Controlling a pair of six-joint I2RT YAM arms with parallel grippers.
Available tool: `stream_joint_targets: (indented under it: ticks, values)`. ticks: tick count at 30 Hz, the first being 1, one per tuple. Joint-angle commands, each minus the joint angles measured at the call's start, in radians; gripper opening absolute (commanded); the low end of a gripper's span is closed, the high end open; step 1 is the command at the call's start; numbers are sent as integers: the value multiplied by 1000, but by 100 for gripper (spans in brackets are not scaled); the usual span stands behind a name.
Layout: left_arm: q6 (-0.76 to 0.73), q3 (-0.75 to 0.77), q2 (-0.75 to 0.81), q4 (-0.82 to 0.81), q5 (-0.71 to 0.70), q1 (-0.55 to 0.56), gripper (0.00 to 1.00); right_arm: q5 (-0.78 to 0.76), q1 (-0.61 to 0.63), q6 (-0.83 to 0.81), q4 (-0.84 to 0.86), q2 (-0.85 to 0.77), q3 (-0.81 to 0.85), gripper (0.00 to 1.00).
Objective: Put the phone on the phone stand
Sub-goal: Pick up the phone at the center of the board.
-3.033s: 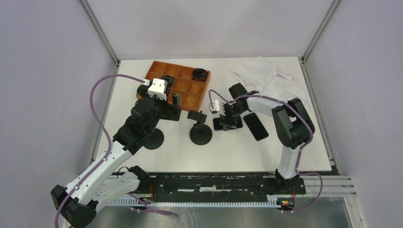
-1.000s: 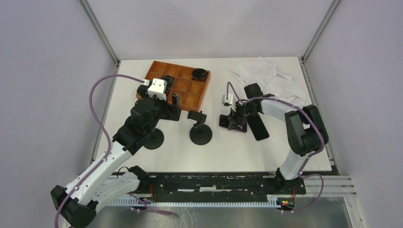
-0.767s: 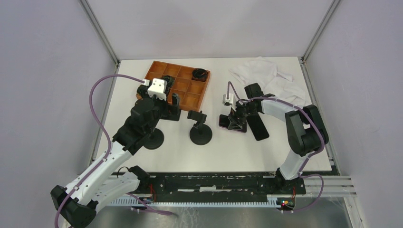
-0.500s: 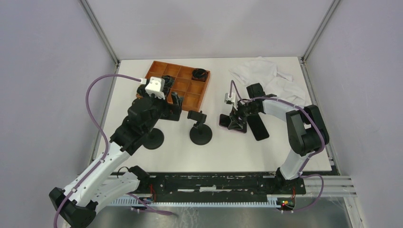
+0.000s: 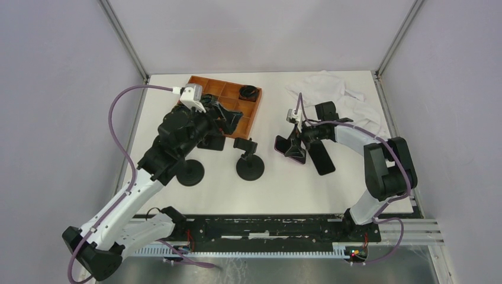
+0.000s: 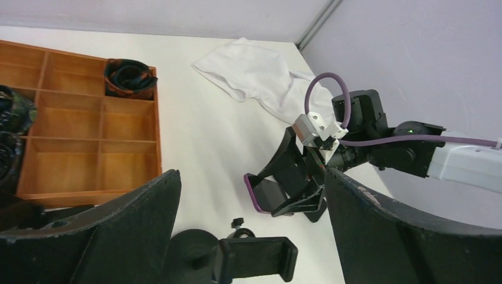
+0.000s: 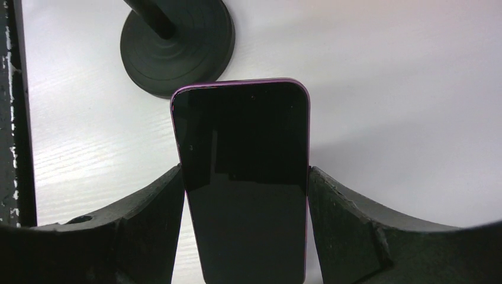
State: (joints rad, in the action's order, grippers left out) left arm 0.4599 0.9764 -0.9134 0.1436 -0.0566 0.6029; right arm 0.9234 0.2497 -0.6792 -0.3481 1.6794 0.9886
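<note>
Well, at the left, the left hand (image 5: 227, 120) hangs over the near part of the wooden tray (image 6: 127, 126), fingers wide apart and holding nothing. If it swings right, it may knock the phone stand (image 5: 248, 158) close by. I judge the stand light: a phone pushed in crooked may tip or slide it. The purple phone (image 7: 244, 177) is clamped by its long sides in the right hand (image 5: 294, 144), tilted, right of the stand; its smooth sides may slip. A second dark phone (image 5: 320, 158) lies just beside this hand and could be hit. A white cloth (image 5: 334, 94) lies behind.
</note>
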Motion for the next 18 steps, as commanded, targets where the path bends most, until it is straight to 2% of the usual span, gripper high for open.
stream_joint_targets:
  ticks: [1,9,18]
  values:
    - [121,45,-32,-72,51,19,95,99,-14,59,70,-57,-10,19]
    - [132,90,-152,-107,-26,131,94,158,-40,147,149,-98,-40,19]
    - [162,136,-302,-190,-62,166,94,208,-63,228,224,-144,-66,19]
